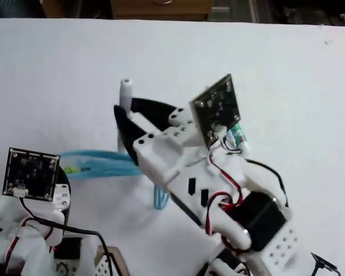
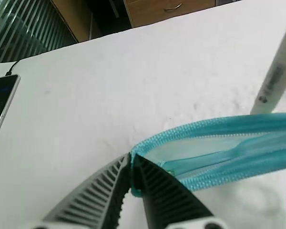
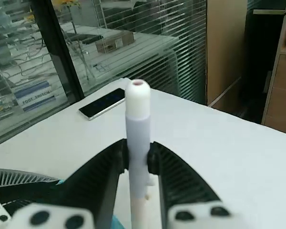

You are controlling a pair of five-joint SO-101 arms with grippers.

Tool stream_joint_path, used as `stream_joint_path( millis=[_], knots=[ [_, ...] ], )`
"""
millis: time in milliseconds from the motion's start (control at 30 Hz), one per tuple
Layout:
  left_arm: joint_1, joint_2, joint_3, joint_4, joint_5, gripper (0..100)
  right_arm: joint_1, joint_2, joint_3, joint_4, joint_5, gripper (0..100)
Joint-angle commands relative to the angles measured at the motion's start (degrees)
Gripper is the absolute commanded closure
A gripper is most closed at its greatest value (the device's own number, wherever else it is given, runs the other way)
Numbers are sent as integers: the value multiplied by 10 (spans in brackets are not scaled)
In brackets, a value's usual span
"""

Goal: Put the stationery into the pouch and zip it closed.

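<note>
A light blue pouch (image 1: 100,164) lies on the white table with its zip open (image 2: 214,148). My left gripper (image 2: 131,167) is shut on the pouch's end corner, low at the table's front left (image 1: 64,183). My right gripper (image 3: 137,151) is shut on a white pen (image 3: 137,124) and holds it upright. In the high view that gripper (image 1: 124,110) sits just behind the pouch's middle, with the pen's tip (image 1: 125,91) sticking up past the black fingers. The pen (image 2: 275,78) stands just above the pouch's far rim.
A dark phone (image 2: 0,102) lies on the table beyond the pouch end, also in the right wrist view (image 3: 105,102). A blue strap loop (image 1: 160,198) hangs from the pouch under the right arm. Wooden furniture lines the table's far edge (image 1: 161,8).
</note>
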Motion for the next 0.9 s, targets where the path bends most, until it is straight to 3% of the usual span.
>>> stream_joint_path(
  millis=[0,233,500,867],
  knots=[
    [-3,4,16,11,1,978,10,-31,-5,-52,-4,981],
    [-3,4,16,11,1,978,45,-39,-101,-40,-4,981],
    [-3,5,18,10,1,978,4,-36,-111,51,-61,981],
    [-3,6,20,10,2,978,-29,-37,-61,49,-78,981]
  ],
)
